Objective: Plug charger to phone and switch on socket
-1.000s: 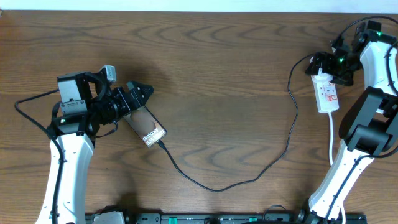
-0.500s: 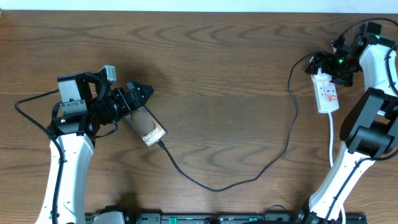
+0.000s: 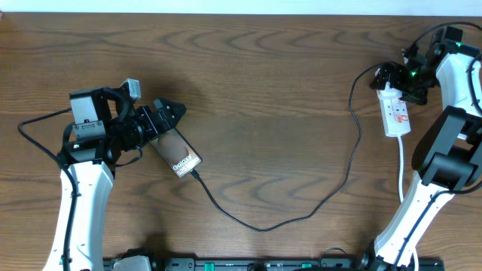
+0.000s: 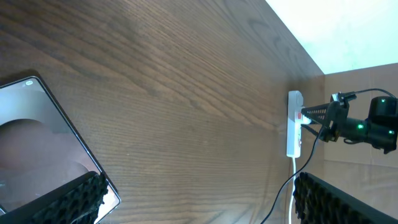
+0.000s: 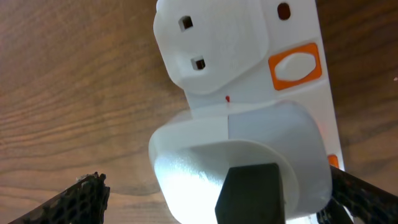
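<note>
The phone (image 3: pixel 179 154) lies flat on the table with its "Galaxy" lettering up. It also shows at the left edge of the left wrist view (image 4: pixel 37 155). The charger cable (image 3: pixel 263 226) runs from the phone's lower end, where its tip meets the phone, in a long curve to the socket (image 3: pixel 397 113). My left gripper (image 3: pixel 169 120) is open, with one finger over the phone's upper end (image 4: pixel 199 199). My right gripper (image 3: pixel 393 79) is open over the socket's top end. In the right wrist view it straddles a white plug adapter (image 5: pixel 242 149) next to an orange switch (image 5: pixel 297 65).
The socket's white cord (image 3: pixel 402 162) runs down past the right arm. A thicker black robot cable (image 3: pixel 34 128) loops left of the left arm. The table's far edge (image 3: pixel 241 13) meets a white wall.
</note>
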`<action>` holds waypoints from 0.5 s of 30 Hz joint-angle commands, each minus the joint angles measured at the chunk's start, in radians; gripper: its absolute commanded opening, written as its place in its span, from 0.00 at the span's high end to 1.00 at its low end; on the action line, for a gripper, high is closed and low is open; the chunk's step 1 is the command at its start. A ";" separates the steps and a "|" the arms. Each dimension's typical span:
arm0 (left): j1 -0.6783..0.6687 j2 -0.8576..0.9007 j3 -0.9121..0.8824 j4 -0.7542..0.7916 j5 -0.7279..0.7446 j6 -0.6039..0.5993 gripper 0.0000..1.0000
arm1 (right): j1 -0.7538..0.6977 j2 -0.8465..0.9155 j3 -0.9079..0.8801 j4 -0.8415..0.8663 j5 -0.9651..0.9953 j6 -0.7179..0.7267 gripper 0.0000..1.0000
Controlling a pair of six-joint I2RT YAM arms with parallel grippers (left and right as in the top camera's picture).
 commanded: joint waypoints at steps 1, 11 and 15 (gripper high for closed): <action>-0.003 0.007 0.028 -0.002 -0.006 0.014 0.02 | 0.024 0.049 0.019 -0.031 -0.128 0.028 0.01; -0.003 0.007 0.028 -0.002 -0.006 0.018 0.02 | 0.023 0.049 0.134 -0.097 -0.065 0.028 0.01; -0.003 0.007 0.028 -0.002 -0.006 0.018 0.02 | 0.020 0.049 0.172 -0.116 -0.057 0.028 0.01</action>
